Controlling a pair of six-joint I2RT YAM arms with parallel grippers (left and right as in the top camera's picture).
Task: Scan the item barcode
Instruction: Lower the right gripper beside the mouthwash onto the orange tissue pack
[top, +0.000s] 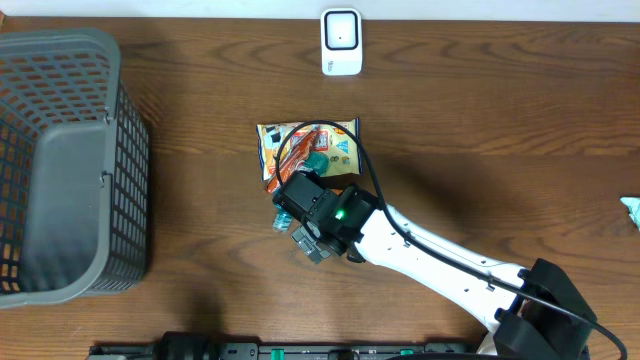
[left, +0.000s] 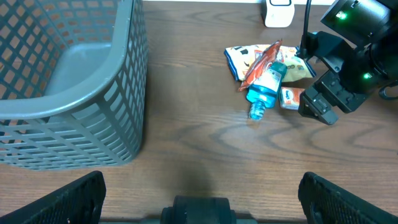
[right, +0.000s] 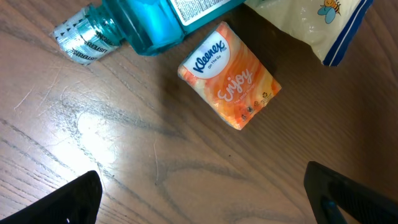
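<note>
Dark wood-grain table (right: 112, 155) shows a faint sheen; matt grey plastic basket (left: 124, 106); glossy film-wrapped tissue pack (right: 229, 74); translucent blue plastic bottle (right: 149, 22).

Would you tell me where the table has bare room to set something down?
Bare wood lies between the basket and the snack bag, and right of the scanner along the far edge. It is crowded where the snack bag, bottle and tissue pack bunch under the right arm.

The orange tissue pack (right: 229, 74) shows "Kleenex" in blue on a white oval, and just below it "Enjoy" in white script. The blue bottle (right: 146, 25) carries fine label print, too small to read.
</note>
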